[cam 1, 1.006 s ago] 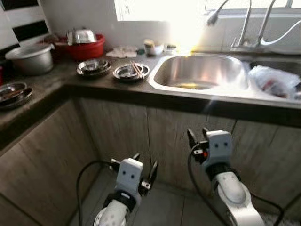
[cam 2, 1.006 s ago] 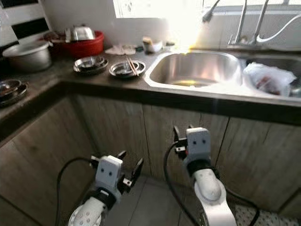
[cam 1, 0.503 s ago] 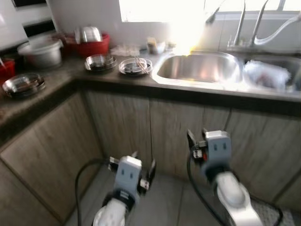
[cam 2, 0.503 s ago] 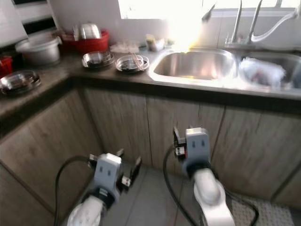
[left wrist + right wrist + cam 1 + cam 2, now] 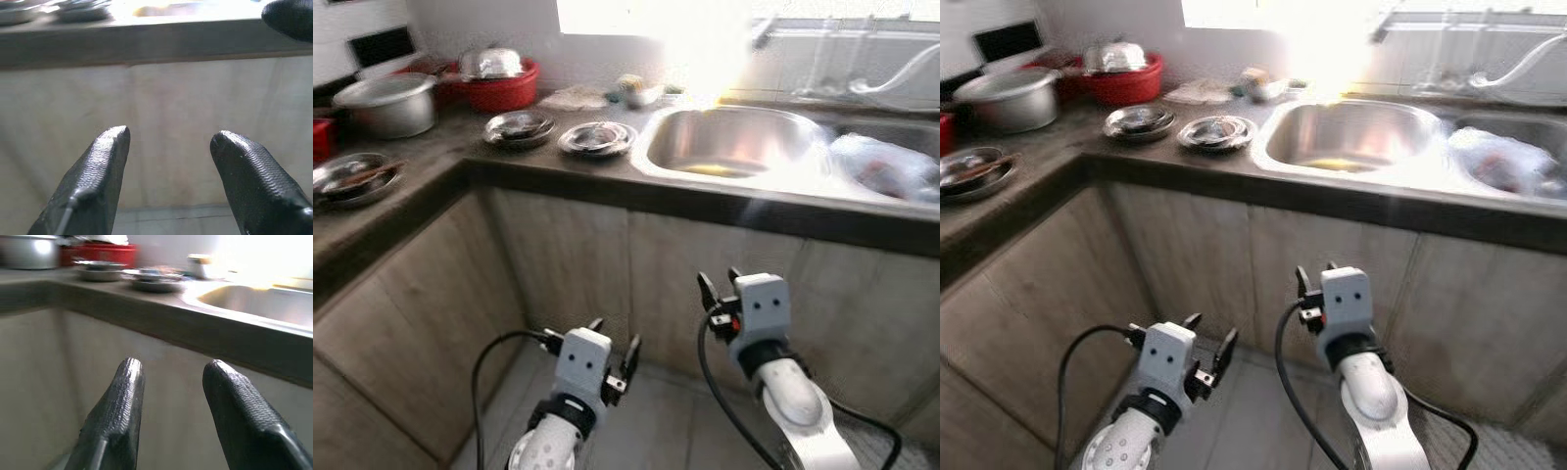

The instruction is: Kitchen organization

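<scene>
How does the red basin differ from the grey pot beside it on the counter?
The red basin is bright red and holds shiny steel ware piled above its rim; the grey pot is dull metal with a flat lid on it. The basin sits nearer the back wall, the pot further left. Both are round and stand upright on the dark counter.

Red basin (image 5: 501, 86), dark countertop (image 5: 509, 162), wood-grain cabinets (image 5: 558, 264)

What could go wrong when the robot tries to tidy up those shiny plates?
1. The steel plates sit near the counter edge; a clumsy nudge could knock them off.
2. Both the left gripper and right gripper are in front of the counter, so moving them forward could bump its edge.
</scene>
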You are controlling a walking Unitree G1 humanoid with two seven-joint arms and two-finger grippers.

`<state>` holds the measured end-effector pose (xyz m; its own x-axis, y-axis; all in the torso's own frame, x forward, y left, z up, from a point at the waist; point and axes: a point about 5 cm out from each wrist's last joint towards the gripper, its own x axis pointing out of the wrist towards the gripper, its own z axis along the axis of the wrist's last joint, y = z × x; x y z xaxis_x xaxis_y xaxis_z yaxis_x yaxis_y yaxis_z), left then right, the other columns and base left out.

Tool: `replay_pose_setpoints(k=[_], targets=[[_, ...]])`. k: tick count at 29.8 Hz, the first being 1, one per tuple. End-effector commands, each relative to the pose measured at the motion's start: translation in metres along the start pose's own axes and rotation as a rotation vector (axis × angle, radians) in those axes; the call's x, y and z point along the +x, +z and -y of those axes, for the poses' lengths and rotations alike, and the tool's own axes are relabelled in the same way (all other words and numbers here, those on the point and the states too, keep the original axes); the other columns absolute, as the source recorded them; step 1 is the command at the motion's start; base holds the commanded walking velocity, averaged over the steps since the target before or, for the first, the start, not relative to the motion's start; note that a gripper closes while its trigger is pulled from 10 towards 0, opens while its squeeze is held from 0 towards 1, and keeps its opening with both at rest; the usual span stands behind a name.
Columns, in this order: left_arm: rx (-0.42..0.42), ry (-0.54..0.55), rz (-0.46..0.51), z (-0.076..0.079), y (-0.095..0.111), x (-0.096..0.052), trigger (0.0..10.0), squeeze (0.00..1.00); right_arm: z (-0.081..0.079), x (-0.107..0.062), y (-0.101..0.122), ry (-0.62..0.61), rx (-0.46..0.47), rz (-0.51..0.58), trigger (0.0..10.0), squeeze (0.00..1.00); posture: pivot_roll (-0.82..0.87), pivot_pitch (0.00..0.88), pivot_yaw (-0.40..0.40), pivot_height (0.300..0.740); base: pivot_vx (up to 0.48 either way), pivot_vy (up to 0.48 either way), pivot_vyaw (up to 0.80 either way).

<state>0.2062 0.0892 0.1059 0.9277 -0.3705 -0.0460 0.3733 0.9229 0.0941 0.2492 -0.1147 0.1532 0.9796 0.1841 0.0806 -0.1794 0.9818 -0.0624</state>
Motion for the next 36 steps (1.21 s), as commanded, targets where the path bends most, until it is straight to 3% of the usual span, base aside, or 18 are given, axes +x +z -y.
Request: replay_pose_setpoints(k=[1,36], targets=[[0.008,0.002,-0.010,-0.001,-0.002,-0.001,10.0,0.00,-0.003,0.001,0.002,0.016,0.000,0.014,10.0,0.00,0.02,0.000,0.004,0.740,0.341,0.000,0.80],[0.011,0.016,-0.007,-0.002,0.000,0.003,10.0,0.00,-0.002,0.013,0.012,0.045,-0.001,0.062,10.0,0.00,0.02,0.009,-0.003,0.740,0.304,0.000,0.80]])
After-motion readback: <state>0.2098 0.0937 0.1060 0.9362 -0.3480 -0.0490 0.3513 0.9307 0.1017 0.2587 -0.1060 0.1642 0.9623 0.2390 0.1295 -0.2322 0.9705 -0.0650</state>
